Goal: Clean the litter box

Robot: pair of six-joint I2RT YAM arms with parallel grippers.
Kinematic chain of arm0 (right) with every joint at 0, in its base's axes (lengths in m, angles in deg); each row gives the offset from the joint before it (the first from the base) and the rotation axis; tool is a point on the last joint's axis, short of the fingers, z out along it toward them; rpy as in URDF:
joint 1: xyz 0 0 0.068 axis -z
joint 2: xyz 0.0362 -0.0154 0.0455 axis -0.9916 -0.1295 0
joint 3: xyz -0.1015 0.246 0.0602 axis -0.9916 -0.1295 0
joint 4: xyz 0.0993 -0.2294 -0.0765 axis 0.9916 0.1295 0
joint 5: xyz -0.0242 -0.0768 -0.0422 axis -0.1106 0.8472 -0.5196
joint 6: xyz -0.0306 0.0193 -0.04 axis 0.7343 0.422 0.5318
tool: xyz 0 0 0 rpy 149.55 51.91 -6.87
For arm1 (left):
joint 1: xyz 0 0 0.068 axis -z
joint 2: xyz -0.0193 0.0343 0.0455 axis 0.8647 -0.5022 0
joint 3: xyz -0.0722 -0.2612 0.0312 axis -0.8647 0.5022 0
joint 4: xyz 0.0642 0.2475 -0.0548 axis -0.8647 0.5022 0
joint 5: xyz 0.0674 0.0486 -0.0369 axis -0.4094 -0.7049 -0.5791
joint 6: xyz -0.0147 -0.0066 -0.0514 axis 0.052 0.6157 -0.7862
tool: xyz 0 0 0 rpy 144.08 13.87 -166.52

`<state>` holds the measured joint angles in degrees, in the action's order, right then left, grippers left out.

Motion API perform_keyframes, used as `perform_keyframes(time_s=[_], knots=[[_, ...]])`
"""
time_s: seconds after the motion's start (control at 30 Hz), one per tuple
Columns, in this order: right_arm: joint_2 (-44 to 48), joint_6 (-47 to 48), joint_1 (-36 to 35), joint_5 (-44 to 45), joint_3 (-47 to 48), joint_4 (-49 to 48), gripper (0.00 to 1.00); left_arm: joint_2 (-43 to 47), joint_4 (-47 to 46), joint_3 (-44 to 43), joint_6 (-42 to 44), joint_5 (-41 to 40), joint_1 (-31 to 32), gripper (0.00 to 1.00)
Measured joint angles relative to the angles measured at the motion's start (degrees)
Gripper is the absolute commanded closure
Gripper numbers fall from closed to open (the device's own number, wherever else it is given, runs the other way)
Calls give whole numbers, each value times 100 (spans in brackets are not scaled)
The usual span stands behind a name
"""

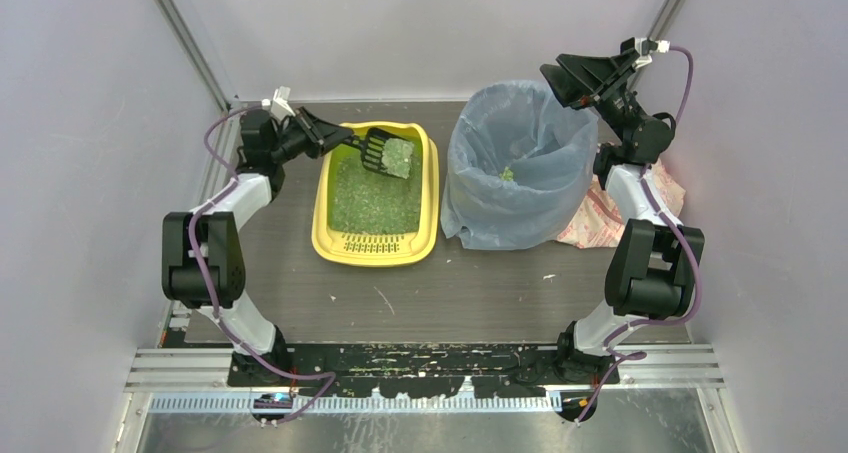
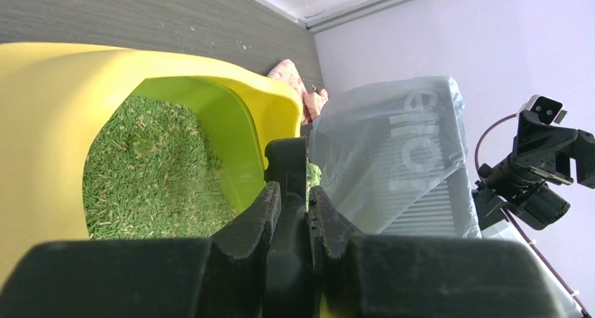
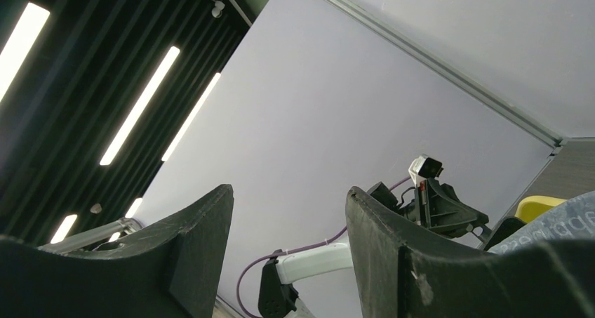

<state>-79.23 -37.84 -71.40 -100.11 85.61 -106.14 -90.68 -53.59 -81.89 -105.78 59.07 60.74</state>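
My left gripper is clamping both fingers on the handle of the black scoop, which is carrying a clump of litter above the far end of the litter box. My right gripper is hanging with its fingers parted, holding nothing, raised by the far rim of the blue-bagged bin. The box is lying on the table between my left arm and the bin. It is a shallow yellow tray with rounded corners, a slotted grate at its near end and green granules inside. Judgement: stiff, light plastic with a loose, shifting load; the rim is offering the best hold.
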Motion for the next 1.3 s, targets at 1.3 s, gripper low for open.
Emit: perform_keyframes(time_s=[1.3], knots=[[-2, -44, 0, 2, 68, 0, 35, -1084, -4730, 1010, -3534, 861, -813, 100]])
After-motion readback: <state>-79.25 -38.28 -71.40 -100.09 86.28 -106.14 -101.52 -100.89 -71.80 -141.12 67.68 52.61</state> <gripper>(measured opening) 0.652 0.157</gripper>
